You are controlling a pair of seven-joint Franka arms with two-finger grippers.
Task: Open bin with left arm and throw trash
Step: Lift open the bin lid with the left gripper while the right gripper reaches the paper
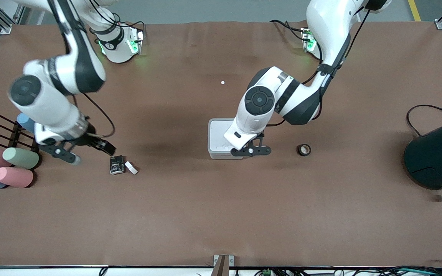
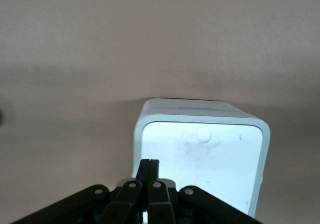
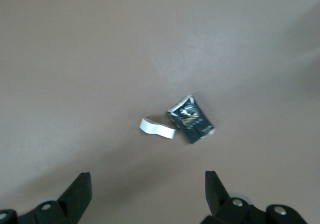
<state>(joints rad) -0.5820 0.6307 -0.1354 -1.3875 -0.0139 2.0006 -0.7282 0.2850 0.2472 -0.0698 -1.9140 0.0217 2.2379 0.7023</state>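
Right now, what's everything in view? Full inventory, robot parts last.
bin: 1, white-grey, lid shut, mid-table
black wrapper: 1, black, toward the right arm's end of the table
white block: 1, white, beside the black wrapper
tape roll: 1, black with tan core, beside the bin toward the left arm's end
white speck: 1, white, farther from the front camera than the bin
pastel cylinders: 5, pink, green and blue, on a dark rack at the right arm's end
dark drum: 1, dark teal, at the left arm's end
table: 1, brown
left gripper: 1, black, shut, over the bin lid's edge
right gripper: 1, black, open, over the black wrapper and white block
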